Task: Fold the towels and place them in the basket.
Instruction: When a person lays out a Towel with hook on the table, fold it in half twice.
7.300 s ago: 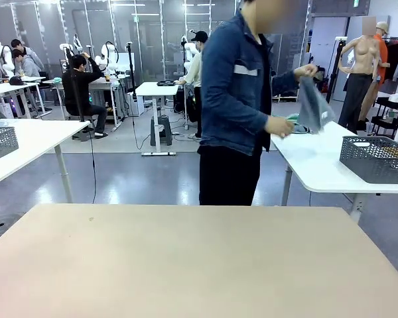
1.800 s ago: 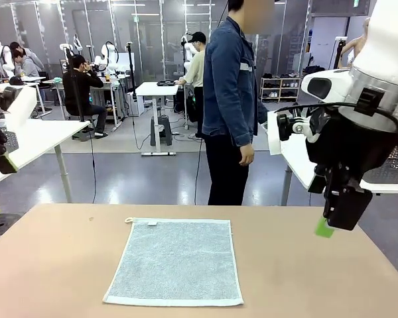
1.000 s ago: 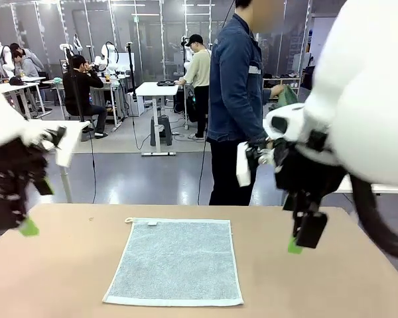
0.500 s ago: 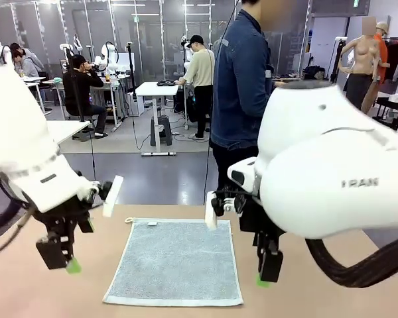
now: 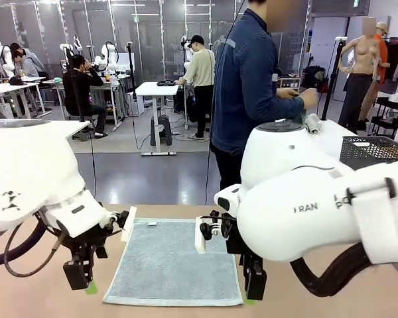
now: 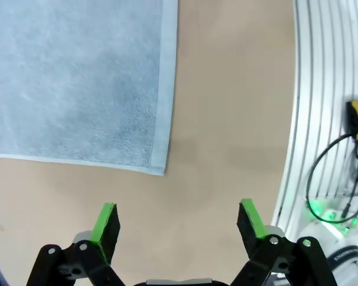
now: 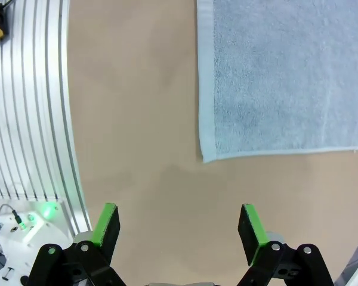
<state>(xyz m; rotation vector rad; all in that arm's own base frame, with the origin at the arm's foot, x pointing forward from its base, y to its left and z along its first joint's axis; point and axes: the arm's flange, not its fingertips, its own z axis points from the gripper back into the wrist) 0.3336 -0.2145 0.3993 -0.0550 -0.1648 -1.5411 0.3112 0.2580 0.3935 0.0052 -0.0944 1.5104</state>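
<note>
A pale blue-grey towel (image 5: 176, 262) lies flat on the tan table. My left gripper (image 5: 86, 283) hangs open just off its near left corner. My right gripper (image 5: 253, 291) hangs open just off its near right corner. In the left wrist view the towel (image 6: 77, 77) fills the upper left, its corner ahead of the open gripper (image 6: 178, 220). In the right wrist view the towel (image 7: 286, 77) fills the upper right, beyond the open gripper (image 7: 178, 225). Nothing sits between either pair of fingers. The dark mesh basket (image 5: 378, 147) stands on a white side table at right, partly behind my right arm.
A person in a blue jacket (image 5: 252, 93) stands at the far side, turned to the white side table (image 5: 328, 136), hands on a greenish cloth (image 5: 310, 121). The ribbed metal structure with cables shows at one side of each wrist view.
Both arms have swung inward and come down to the towel's near corners. The grippers stayed open. The person has turned further to the side table.
</note>
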